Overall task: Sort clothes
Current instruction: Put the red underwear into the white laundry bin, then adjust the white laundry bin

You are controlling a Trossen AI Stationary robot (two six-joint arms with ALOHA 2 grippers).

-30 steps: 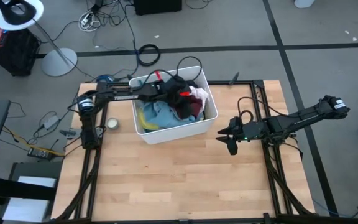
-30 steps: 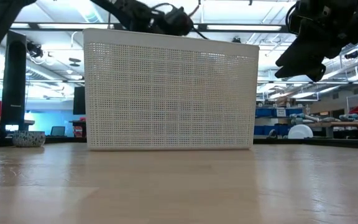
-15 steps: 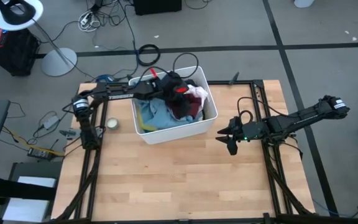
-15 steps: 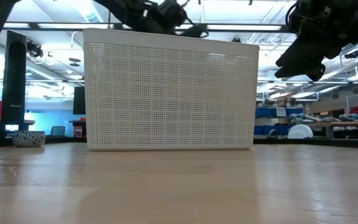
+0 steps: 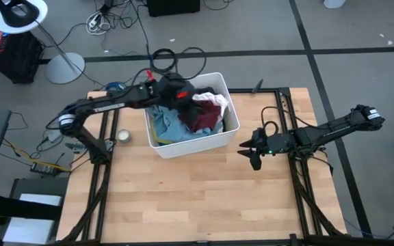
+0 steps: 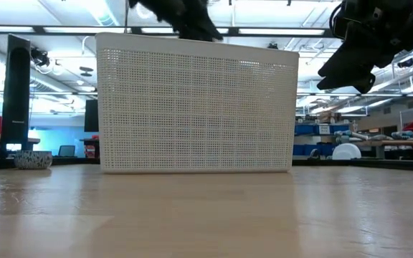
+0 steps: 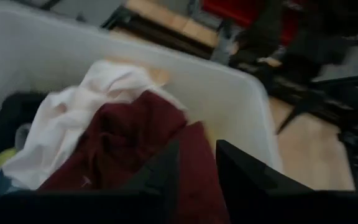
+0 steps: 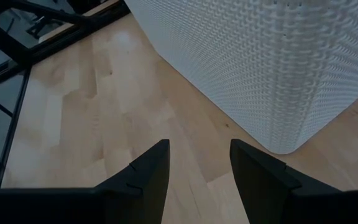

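The jaws of the left gripper (image 7: pixel 194 163) stood apart over the clothes (image 5: pixel 195 116) in the bin (image 5: pixel 193 143), holding nothing, the right gripper (image 8: pixel 197 163) was open too, and the soft, light maroon garment (image 7: pixel 142 146) would probably be best pinched at a raised fold.

The bin (image 5: pixel 195 141) stands on the far half of the surface (image 5: pixel 197 198), and the clothes (image 5: pixel 190 115) lie heaped inside it. My left hand (image 5: pixel 176 94) hangs over the bin's far left part, above the heap, its fingers (image 7: pixel 241 174) apart with nothing between them. My right hand (image 5: pixel 254 156) hovers over the surface just to the right of the bin, apart from its wall, and a small bowl (image 5: pixel 123 136) sits on the surface to the bin's left.
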